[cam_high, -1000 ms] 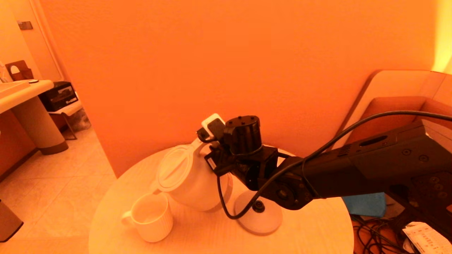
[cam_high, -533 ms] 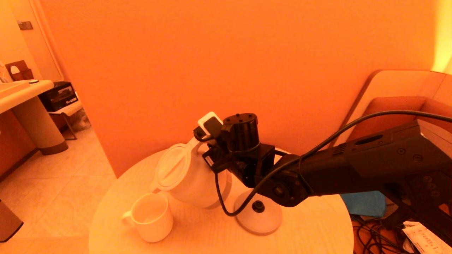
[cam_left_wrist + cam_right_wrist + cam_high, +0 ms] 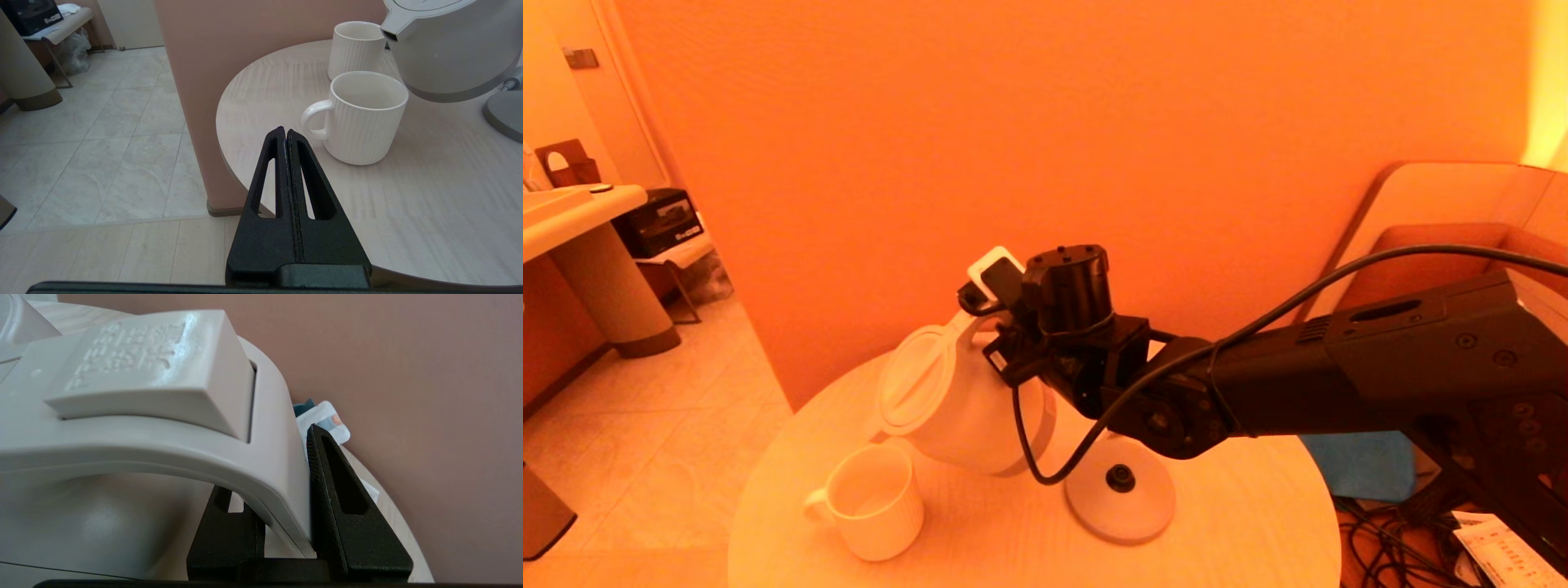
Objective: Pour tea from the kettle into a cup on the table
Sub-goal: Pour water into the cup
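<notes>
The white kettle [image 3: 964,408] hangs tilted above the round pale-wood table [image 3: 1241,531], its spout [image 3: 388,32] pointing down and left. My right gripper [image 3: 282,486] is shut on the kettle's loop handle [image 3: 261,457], one finger on each side. In the head view the spout sits just over the far rim of the handled mug [image 3: 870,502]. The cup [image 3: 354,49], a handleless tumbler, stands behind the mug [image 3: 363,118] right beside the spout; the kettle hides it in the head view. My left gripper [image 3: 284,131] is shut and empty, off the table's near-left edge.
The kettle's round power base [image 3: 1123,490] lies on the table to the right of the mug. A small packet [image 3: 325,418] lies at the table's back edge by the wall. A blue object [image 3: 1356,465] and cables [image 3: 1388,547] lie on the floor at the right.
My right gripper has carried the kettle up and to the left, away from its base and closer over the mug. The mug and the left gripper have stayed still.
</notes>
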{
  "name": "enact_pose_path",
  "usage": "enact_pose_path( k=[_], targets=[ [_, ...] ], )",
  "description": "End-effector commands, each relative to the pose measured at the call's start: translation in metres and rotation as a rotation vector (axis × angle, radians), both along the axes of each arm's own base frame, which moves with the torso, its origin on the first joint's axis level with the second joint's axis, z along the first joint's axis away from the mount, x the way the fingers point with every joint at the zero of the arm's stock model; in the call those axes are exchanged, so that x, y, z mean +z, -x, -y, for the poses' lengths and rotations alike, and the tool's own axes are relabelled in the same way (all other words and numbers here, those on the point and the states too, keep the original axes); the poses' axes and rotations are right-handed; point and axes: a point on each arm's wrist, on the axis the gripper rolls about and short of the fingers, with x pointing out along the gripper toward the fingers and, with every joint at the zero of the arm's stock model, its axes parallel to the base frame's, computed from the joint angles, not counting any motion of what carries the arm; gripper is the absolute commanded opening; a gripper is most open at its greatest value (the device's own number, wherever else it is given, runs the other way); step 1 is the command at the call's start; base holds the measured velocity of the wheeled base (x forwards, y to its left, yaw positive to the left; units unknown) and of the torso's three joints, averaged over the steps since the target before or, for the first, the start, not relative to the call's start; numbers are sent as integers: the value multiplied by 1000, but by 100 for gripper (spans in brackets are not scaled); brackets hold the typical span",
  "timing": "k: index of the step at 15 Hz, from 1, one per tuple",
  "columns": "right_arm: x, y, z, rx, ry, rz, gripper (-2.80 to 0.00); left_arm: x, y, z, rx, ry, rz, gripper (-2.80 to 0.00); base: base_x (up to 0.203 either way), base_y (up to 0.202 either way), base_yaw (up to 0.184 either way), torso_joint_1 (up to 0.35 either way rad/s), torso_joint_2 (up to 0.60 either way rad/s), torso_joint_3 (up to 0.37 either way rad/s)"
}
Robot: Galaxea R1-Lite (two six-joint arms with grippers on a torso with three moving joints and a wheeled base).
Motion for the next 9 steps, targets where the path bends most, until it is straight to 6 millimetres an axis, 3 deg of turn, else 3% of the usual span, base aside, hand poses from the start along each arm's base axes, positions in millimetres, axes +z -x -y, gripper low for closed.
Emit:
enact_pose_path(
  k=[1,9],
  targets=[
    [1,1,-2,4,1,7,-280,0,0,0,0,0,0,-280,0,0,0,0,0,0],
    [9,0,-3,12,52,13,-280,0,0,0,0,0,0,-280,0,0,0,0,0,0]
  ],
)
